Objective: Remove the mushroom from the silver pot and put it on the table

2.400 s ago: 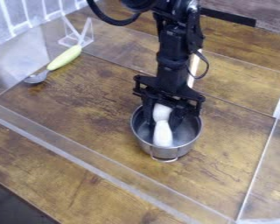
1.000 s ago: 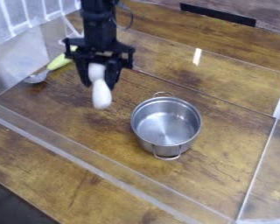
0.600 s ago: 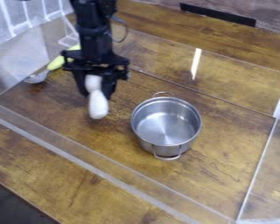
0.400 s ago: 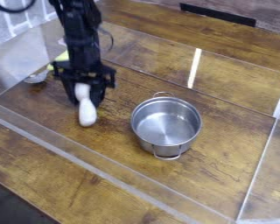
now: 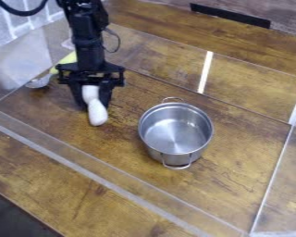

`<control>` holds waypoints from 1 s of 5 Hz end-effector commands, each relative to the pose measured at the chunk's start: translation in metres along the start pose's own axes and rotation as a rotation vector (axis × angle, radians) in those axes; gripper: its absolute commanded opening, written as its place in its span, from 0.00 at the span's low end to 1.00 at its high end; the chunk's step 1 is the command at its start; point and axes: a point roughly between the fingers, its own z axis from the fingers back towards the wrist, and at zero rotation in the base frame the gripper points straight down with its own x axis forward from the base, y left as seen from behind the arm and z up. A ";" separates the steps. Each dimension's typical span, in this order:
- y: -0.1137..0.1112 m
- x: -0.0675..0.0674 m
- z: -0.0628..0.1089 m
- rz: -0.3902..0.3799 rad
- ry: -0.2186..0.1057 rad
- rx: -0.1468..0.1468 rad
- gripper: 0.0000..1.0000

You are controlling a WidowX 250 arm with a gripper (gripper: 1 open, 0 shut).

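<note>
Left of the pot (image 5: 176, 132), the claw (image 5: 92, 95) is pointing straight down and clamping the mushroom (image 5: 97, 112), whose white stem is hanging low at the worktop (image 5: 225, 88); contact is unclear. Behind the arm, a spoon with a yellow-green handle is lying partly hidden.

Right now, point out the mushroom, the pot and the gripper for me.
mushroom (image 5: 97, 113), camera view, on its white stem below the fingers.
pot (image 5: 176, 148), camera view, on its shiny front wall.
gripper (image 5: 90, 95), camera view, midway between its fingertips, shut on the mushroom.
</note>
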 end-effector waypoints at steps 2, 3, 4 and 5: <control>-0.014 0.006 0.013 0.012 -0.016 -0.002 0.00; -0.019 -0.001 0.011 -0.036 0.002 0.008 1.00; -0.028 -0.006 0.010 -0.084 0.017 0.010 1.00; -0.041 -0.009 0.009 -0.130 0.030 0.002 1.00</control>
